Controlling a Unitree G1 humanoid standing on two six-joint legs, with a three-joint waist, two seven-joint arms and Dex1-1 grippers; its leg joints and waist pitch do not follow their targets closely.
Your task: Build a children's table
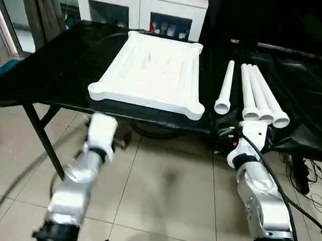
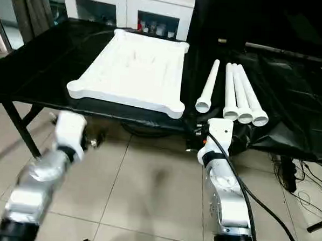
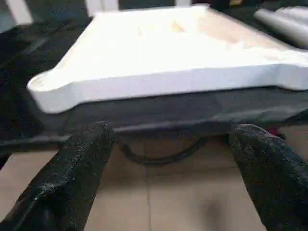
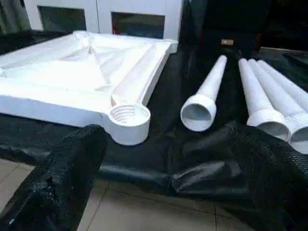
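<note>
Black cloth covers the surface (image 1: 61,72), which runs across the upper half of the head views, with pale floor tiles (image 1: 162,196) filling the lower half and a white cabinet (image 1: 140,6) behind at the top edge.

On the surface, left of centre in the frame, lies the tabletop (image 1: 153,71), white, rimmed side up, its ribs and a threaded round corner socket (image 4: 129,115) visible in the right wrist view. Its near edge sits close to the front edge of the surface.

To the right of the tabletop lie four legs, wide open ends toward the camera. One leg (image 1: 226,86) lies alone, near the tabletop but apart from it. The other three legs (image 1: 259,96) lie side by side, touching one another, just right of the single one.

Both arms hang out over the floor, short of the surface. The left gripper (image 3: 168,178) is at lower left in the head views, in front of the tabletop's near left corner; its fingers (image 3: 72,178) are spread wide apart, holding nothing. The right gripper (image 4: 168,178) is at lower right, just below the ends of the legs; its fingers (image 4: 62,178) are also wide apart and empty. A black cable (image 1: 271,180) runs along the right forearm.
</note>
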